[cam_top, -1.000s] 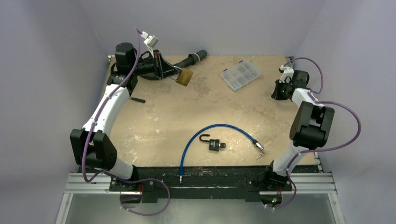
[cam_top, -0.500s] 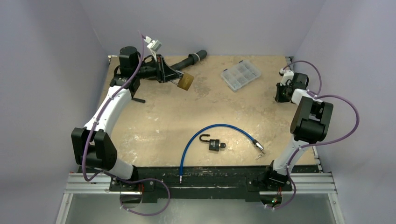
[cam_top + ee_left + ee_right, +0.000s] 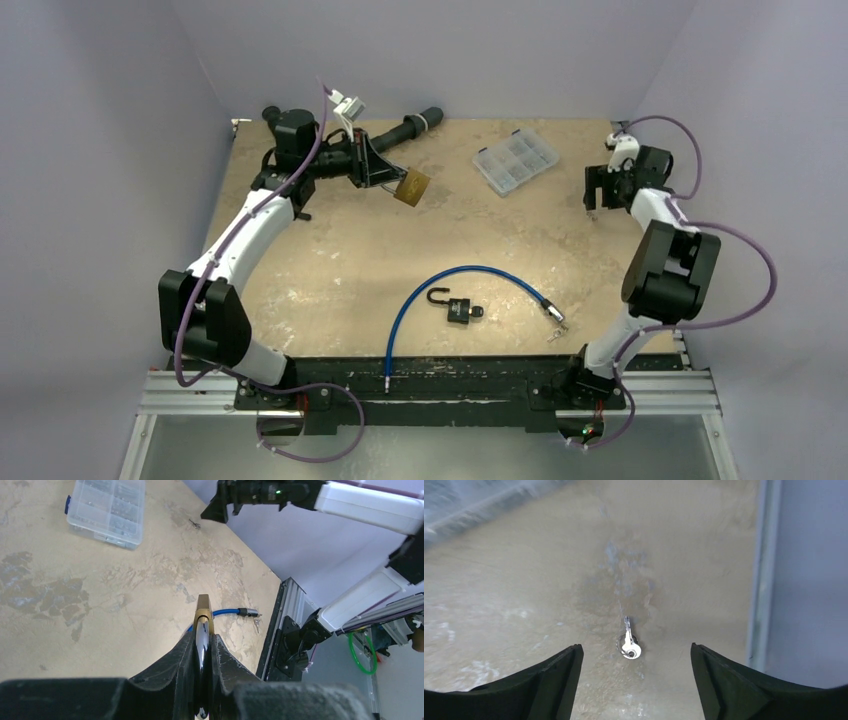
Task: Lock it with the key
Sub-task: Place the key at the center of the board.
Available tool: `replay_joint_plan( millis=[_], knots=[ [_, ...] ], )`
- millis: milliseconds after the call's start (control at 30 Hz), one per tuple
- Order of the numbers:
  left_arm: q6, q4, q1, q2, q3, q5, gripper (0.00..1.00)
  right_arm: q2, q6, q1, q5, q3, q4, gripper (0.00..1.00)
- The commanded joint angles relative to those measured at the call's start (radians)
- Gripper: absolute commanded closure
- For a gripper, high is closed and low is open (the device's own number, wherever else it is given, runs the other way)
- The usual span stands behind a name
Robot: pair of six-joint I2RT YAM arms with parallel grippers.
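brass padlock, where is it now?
Top view: the brass padlock is pinched in the left claw above the table, near the middle, left of the clear box.

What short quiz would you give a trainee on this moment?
1. True or false: the left gripper is shut on the brass padlock.
2. The right gripper is: A) open above a key lying on the table; B) shut on a key; C) out of view.
3. What does the blue cable arc around?
Key: 1 true; 2 A; 3 the black padlock.
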Motion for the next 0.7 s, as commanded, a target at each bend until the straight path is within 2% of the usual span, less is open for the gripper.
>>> replay_joint_plan(
  millis=[0, 200, 367, 667],
  knots=[
    [-0.057, 0.061, -0.017, -0.032, 0.008, -0.016, 1.0, -0.207, -0.025, 0.013, -0.142, 0.04, -0.019, 0.09],
    [-0.144, 0.063, -0.043, -0.029, -0.003, -0.049, 1.0, -0.389, -0.068, 0.179, -0.199, 0.016, -0.083, 0.05],
    [-0.169, 0.058, -0.056, -0.028, 0.002, -0.055, 1.0, -0.514, -0.029, 0.355, -0.269, -0.014, -0.075, 0.01],
    [-0.152, -0.032, -0.104, -0.024, 0.007, -0.12, 1.0, -0.549, -0.01, 0.681, -0.198, 0.045, -0.128, 0.01]
  ],
)
